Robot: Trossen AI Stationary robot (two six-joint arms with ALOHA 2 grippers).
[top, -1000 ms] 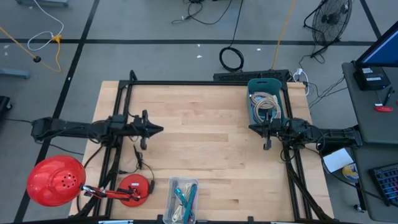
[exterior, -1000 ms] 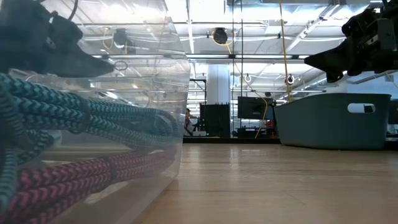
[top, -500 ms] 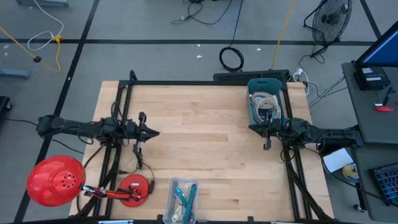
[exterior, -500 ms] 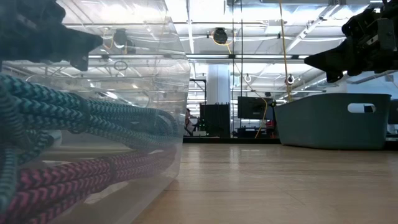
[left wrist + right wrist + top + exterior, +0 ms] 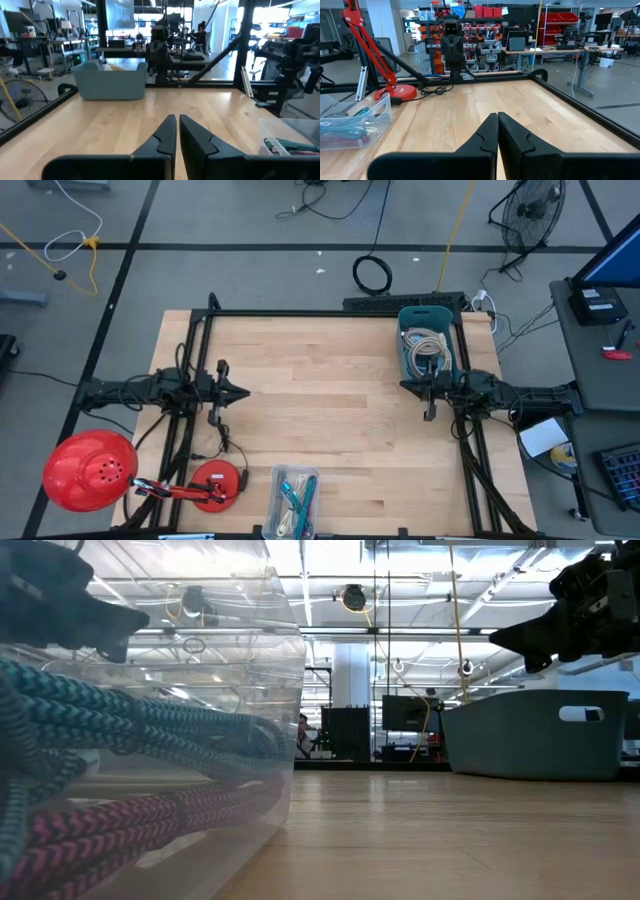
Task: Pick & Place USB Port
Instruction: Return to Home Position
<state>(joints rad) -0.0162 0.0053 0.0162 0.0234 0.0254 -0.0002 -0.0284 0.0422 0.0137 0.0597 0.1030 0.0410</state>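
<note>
Teal and pink braided cables lie in a clear bin at the table's near edge. White cables fill a grey-blue bin at the far right. The USB port itself is out of view. My left gripper hovers level over the table's left part, shut and empty, its fingers pointing toward the right edge. My right gripper hovers level by the grey-blue bin's near end, shut and empty, pointing toward the left edge.
A red lamp with its round base and head stands at the near left corner. A black frame runs along the table's far and side edges. Bare wood lies between the two grippers.
My left gripper has drawn back toward the table's left edge, staying shut and empty above the wood. My right arm has kept still.
</note>
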